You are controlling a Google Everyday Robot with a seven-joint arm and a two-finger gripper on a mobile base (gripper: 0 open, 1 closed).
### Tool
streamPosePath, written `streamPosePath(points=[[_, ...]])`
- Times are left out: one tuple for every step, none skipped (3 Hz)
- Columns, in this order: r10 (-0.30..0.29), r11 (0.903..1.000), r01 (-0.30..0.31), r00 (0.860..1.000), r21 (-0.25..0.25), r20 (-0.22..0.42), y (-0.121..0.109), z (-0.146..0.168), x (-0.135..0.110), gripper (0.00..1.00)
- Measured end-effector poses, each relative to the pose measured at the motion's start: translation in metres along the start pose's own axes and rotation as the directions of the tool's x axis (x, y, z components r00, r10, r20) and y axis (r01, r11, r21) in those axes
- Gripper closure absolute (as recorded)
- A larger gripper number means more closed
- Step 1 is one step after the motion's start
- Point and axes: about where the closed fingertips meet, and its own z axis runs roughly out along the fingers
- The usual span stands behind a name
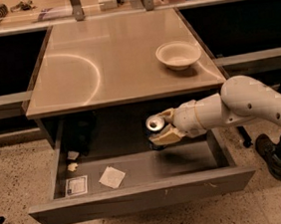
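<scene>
The tool [163, 126] seems clamped on a can [155, 123] above the open drawer [139, 195].

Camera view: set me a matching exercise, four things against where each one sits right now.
Things: 1 can; 2 bowl; 3 paper square; 4 gripper.
Places: A right side of the tabletop; B flat on the drawer floor; C above the open drawer, below the tabletop; D clamped in the gripper.
Pairs: 1-D; 2-A; 3-B; 4-C.
</scene>
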Motion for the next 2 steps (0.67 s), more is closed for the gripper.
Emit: streamPosePath(points=[[-0.013,0.9994,0.012,1.000,-0.034,-0.020,-0.003,-0.020,-0.064,1.00],[-0.058,0.9975,0.055,0.997,-0.043,-0.057,-0.017,-0.044,-0.145,1.00]])
